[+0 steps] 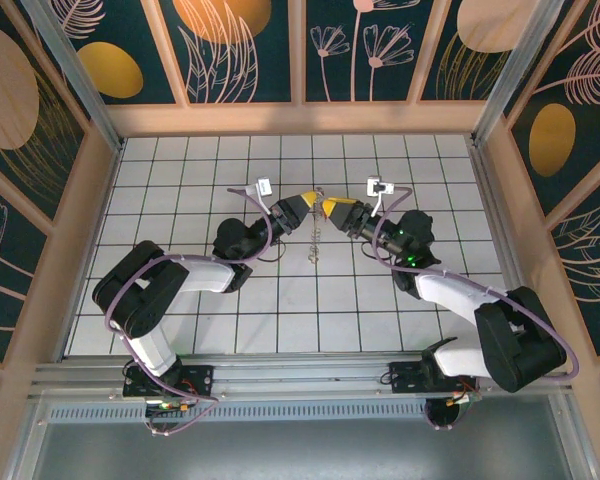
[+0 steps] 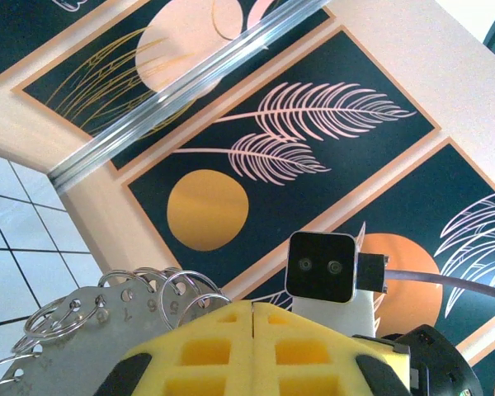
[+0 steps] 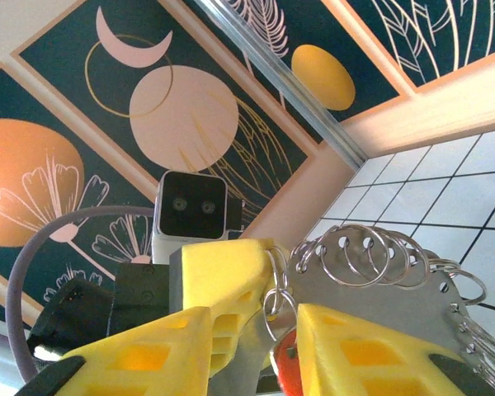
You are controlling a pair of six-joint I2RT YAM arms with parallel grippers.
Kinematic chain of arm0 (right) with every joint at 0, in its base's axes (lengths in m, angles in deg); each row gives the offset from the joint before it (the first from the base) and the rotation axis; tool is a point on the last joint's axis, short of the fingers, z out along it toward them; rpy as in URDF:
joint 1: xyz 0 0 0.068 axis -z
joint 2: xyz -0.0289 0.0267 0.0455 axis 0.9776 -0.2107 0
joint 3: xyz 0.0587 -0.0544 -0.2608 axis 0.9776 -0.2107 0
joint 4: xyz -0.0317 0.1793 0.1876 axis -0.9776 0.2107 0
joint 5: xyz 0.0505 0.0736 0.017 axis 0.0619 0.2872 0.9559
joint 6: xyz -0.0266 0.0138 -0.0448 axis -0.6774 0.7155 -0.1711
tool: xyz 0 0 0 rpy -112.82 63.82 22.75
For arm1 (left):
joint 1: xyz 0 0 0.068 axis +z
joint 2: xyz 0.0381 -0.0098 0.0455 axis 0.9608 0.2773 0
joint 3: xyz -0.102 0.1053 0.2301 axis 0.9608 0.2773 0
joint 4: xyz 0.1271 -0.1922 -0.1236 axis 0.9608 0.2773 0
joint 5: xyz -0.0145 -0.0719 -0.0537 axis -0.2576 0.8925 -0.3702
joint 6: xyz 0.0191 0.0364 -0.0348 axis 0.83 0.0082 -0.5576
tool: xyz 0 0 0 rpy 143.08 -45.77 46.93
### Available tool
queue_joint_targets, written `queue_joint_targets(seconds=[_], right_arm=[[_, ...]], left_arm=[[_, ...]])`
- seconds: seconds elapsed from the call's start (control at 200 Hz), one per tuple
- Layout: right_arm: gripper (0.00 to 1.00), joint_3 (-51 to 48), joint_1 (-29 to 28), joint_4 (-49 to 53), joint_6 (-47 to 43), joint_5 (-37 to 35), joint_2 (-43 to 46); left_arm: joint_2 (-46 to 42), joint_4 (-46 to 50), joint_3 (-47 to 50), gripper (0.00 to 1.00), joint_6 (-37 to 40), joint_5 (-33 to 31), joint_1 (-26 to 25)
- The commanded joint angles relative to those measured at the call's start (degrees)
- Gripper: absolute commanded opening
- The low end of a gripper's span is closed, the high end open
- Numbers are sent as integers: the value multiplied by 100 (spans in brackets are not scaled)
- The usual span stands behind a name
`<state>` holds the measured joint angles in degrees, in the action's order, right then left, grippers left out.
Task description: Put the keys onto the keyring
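We can read only a short row of small digits stamped on the grey metal plate (image 2: 74,346) in the left wrist view (9, 7, 6, 5 seem likeliest; others too faint).

left arm (image 1: 180,272) reaching forward and inward, elbow bent; left gripper (image 1: 308,197) pressing its jaws together | right arm (image 1: 450,295) mirroring it; right gripper (image 1: 329,206) holding jaws partly apart, tips nearly meeting the left's
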<state>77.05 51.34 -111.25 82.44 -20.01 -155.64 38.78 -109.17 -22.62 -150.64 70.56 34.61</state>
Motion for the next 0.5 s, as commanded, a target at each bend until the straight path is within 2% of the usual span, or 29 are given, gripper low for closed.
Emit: queue_joint_targets(seconds=[0.0, 0.25, 0.496], right_arm=[[27, 244, -85, -387, 37, 138, -50], [0, 203, -134, -349, 24, 194, -69], [0, 88, -250, -271, -27, 278, -26]], left_arm=[[41, -493, -161, 0, -75, -58, 26], [78, -520, -170, 0, -43, -75, 26], [87, -528, -180, 0, -15, -75, 26]])
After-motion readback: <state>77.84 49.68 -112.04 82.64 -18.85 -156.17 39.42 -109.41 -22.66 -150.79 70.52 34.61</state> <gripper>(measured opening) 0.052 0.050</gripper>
